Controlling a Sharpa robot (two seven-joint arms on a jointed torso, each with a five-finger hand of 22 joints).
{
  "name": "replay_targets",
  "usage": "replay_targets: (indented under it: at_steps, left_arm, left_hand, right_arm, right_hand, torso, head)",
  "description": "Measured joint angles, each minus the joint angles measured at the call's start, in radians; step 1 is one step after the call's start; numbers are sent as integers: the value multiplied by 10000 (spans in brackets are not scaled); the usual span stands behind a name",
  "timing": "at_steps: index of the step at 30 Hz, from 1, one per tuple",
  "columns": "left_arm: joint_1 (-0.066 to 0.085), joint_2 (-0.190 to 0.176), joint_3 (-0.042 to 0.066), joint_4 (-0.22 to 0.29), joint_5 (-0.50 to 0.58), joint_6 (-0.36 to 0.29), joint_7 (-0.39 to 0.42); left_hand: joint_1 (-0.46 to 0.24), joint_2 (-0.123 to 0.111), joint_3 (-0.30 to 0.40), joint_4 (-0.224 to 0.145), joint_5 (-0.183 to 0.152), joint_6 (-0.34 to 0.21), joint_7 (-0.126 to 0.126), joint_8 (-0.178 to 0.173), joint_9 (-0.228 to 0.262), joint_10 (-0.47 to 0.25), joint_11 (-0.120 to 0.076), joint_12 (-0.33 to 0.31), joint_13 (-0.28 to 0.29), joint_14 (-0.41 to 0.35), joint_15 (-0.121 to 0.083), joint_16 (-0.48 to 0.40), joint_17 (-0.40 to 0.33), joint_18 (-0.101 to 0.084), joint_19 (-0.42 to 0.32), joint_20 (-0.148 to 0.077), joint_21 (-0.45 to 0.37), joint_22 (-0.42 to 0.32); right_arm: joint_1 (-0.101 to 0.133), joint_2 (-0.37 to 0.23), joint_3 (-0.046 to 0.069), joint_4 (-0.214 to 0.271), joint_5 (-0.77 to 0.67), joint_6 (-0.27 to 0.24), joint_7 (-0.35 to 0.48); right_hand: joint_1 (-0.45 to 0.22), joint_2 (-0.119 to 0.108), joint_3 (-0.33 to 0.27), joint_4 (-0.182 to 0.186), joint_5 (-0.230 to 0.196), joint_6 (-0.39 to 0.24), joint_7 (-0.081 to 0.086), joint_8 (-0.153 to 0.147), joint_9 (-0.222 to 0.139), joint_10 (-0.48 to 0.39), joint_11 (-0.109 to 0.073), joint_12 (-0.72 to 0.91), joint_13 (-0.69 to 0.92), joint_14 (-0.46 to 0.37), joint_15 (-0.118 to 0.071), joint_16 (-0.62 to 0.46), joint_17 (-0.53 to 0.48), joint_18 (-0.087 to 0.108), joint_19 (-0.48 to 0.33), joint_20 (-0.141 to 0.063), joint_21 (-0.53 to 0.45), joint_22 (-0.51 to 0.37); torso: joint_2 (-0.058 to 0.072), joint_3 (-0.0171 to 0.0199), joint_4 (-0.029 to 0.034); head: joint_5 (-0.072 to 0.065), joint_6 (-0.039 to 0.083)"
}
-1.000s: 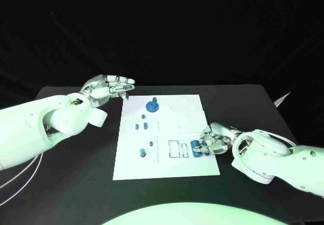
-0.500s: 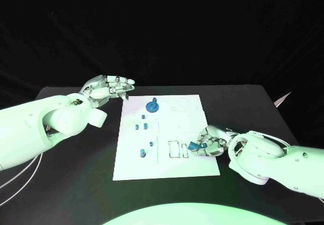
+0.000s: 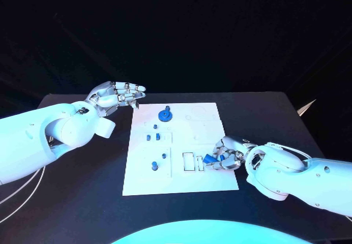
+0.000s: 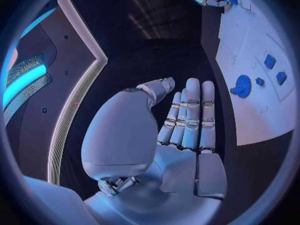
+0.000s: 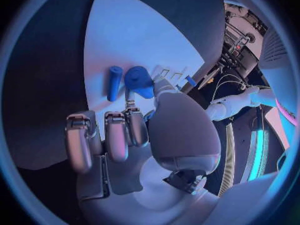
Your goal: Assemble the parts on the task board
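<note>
Head view: right hand (image 3: 229,155) at the task board's (image 3: 183,178) right edge pinches a blue part (image 3: 212,158). Left hand (image 3: 117,94), upper left, hovers with fingers together, holding nothing.

One task board (image 3: 179,178), two hands (image 3: 117,94) (image 3: 229,154)

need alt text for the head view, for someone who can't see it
The robot's right hand grips a small blue part at the right edge of the white task board on a black table. The left hand hovers empty, off the board's far left corner.
</note>
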Motion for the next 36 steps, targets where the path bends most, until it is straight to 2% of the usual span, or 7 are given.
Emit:
replay_targets:
  at_steps: [3, 8, 17, 20, 28, 33, 36]
  left_arm:
    - [0, -2, 0, 0, 0, 1, -1]
    - [0, -5, 0, 1, 0, 1, -2]
    - [0, -7, 0, -2, 0, 1, -3]
    - [0, 1, 0, -7, 0, 0, -4]
    - [0, 39, -1, -8, 0, -2, -6]
    - [0, 41, -1, 2, 0, -4, -8]
    - [0, 42, -1, 4, 0, -4, -9]
  left_hand:
    - [0, 0, 0, 0, 0, 0, 0, 0, 0, 0, 0, 0, 0, 0, 0, 0, 0, 0, 0, 0, 0, 0]
    - [0, 0, 0, 0, 0, 0, 0, 0, 0, 0, 0, 0, 0, 0, 0, 0, 0, 0, 0, 0, 0, 0]
    - [0, 0, 0, 0, 0, 0, 0, 0, 0, 0, 0, 0, 1, 0, 0, 0, 1, 0, 0, 0, 0, 1]
    - [0, 0, 0, 0, 0, 0, 0, 0, 0, -67, 5, 0, 1, 0, 0, 0, -7, 0, 0, 0, 0, -7]
    - [0, 0, 0, 0, 0, 0, 0, 0, 0, -72, -1, 40, 1, 0, 0, 0, -10, 0, 0, 0, 0, -15]
    - [0, 0, 0, 0, 0, 0, 0, 0, 0, -72, -1, 40, -9, 0, 0, 38, -10, 0, 0, 0, 0, -14]
    - [0, 0, 0, 0, 0, 0, 0, 0, 0, -72, -2, 40, -9, 0, 0, 38, -10, 0, 0, 0, 0, -14]
  right_arm:
    - [-7, 22, 3, 20, -37, -9, -30]
    - [-15, 31, 4, 71, -66, -48, -45]
    - [-34, -92, -41, 330, 1, -238, -122]
    - [100, -123, -34, 420, 355, -281, -110]
    - [468, -169, 13, 745, 1481, -416, 35]
    - [570, -123, 15, 800, 1907, -464, 105]
    - [589, 14, 15, 776, 2067, -461, 127]
  right_hand:
    - [329, 18, 52, -40, -228, 40, -41, 30, 19, -28, -44, 0, 0, 33, -33, 0, 0, 0, 33, -37, 0, 0]
    - [781, 12, 445, -121, -271, 60, -59, -4, -2, -5, -75, 42, 0, 1, -72, 27, -1, 0, -2, -74, 0, -1]
    - [798, 23, 867, 30, -208, 149, 29, 40, -3, -21, -161, 154, -1, -3, -141, 96, -2, 0, 34, -111, -1, -2]
    - [704, 116, 960, 20, -208, 182, 62, 40, -5, -17, -231, 196, -2, 33, -176, 96, -2, 0, -1, -146, -1, -3]
    - [577, 244, 1018, 43, -215, 183, 66, 39, -5, -19, -232, 233, -2, -4, -213, 96, -2, 1, 34, -181, -1, -3]
    - [576, 244, 1046, 46, -235, 182, 70, 39, -5, -17, -233, 233, -2, -4, -212, 96, -3, 0, 34, -181, -1, -4]
    - [454, 367, 1059, 58, -252, 215, 104, 38, -11, 18, -267, 233, -3, -4, -212, 137, -3, 1, 13, -202, -1, -4]
  torso:
    - [-1, -2, 0]
    - [-1, -2, -2]
    - [-8, 4, -4]
    - [-12, -2, -6]
    - [-18, -15, 0]
    - [-17, -21, 12]
    - [-11, -21, 9]
  head:
    - [-7, 2]
    - [-13, 6]
    - [-5, 9]
    - [-4, 21]
    - [-30, 59]
    - [-26, 70]
    - [-12, 67]
